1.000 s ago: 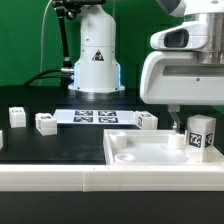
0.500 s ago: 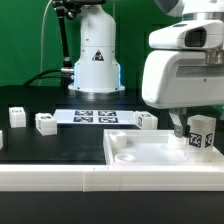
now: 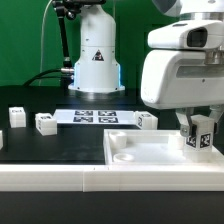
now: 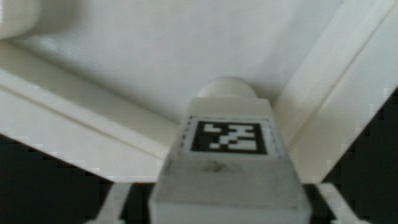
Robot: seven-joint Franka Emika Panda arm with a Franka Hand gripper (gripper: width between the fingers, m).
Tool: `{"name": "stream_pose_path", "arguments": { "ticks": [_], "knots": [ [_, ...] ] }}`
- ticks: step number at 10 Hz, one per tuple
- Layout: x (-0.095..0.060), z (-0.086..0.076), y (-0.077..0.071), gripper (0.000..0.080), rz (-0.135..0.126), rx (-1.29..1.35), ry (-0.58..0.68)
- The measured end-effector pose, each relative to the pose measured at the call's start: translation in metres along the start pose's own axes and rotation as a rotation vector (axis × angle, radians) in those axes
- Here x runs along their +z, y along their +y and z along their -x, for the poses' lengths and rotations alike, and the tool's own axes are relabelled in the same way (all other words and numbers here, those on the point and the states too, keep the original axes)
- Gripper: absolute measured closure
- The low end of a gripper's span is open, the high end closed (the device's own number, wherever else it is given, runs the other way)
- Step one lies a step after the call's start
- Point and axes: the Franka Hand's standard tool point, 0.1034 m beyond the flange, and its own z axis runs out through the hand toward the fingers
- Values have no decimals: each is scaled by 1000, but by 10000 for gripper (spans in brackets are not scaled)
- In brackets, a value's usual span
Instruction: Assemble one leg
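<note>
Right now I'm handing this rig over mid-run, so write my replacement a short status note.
Tool: shut on the leg, held upright with its tag facing the exterior camera.
Leg: over the near corner of the white panel on the exterior view's right; the wrist view shows its tip at the panel.
Other small white parts lie loose on the black table by the marker board.
Done: leg picked up and brought to the panel.
Left: seat it, release. Seating cannot be confirmed.

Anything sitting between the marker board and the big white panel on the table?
One loose leg stands between the marker board and the panel, by the panel's far edge; the rest of that stretch looks bare. The exterior view shows it.
</note>
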Motion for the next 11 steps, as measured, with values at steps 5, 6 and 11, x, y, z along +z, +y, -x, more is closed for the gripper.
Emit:
{"name": "stream_pose_path", "arguments": {
  "ticks": [5,6,11],
  "knots": [
    [1,2,3,509,-11,364,-1],
    [1,2,3,509,-12,488,-4],
    [2,4,4,509,-10,961,-10]
  ]
}}
